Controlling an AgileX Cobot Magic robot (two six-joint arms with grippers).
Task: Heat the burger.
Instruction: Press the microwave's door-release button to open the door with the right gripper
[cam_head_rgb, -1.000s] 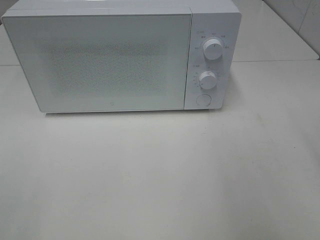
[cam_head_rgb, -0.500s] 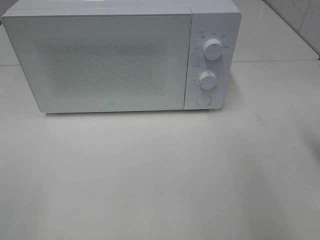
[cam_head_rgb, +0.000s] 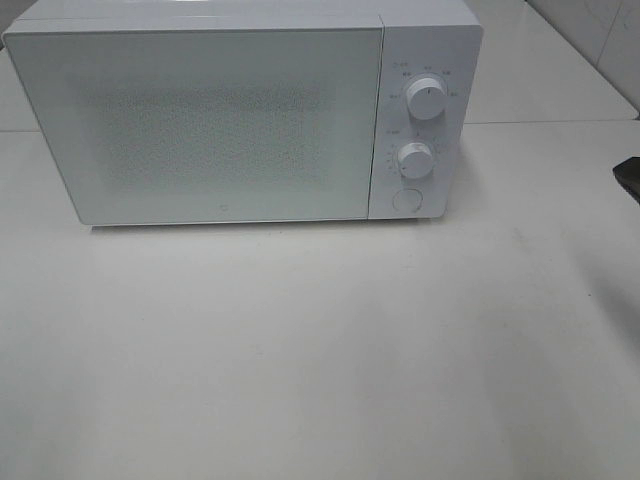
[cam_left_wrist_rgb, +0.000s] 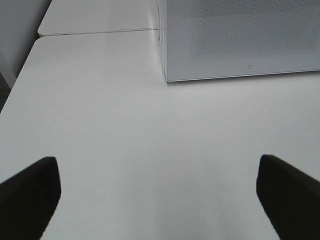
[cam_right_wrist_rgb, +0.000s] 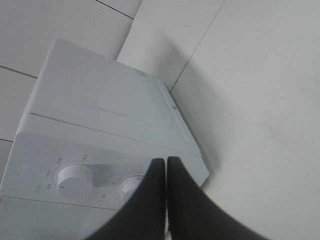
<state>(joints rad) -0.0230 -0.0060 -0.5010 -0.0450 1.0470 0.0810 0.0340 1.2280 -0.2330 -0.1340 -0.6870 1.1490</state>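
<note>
right hand (cam_head_rgb: 629, 178) has just edged in at the right border of the high view, right of the shut microwave (cam_head_rgb: 220, 120), likely bound for the knobs (cam_head_rgb: 426, 100). burger shows nowhere. left wrist view: left hand (cam_left_wrist_rgb: 157, 167) spread wide, empty, over the surface (cam_left_wrist_rgb: 125, 125). right wrist view: right hand pinched together on nothing, above the knobs.

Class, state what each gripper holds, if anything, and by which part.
Nothing is held. The left gripper stands open above the white table; the right gripper is shut on nothing, near the white box-shaped microwave oven.
</note>
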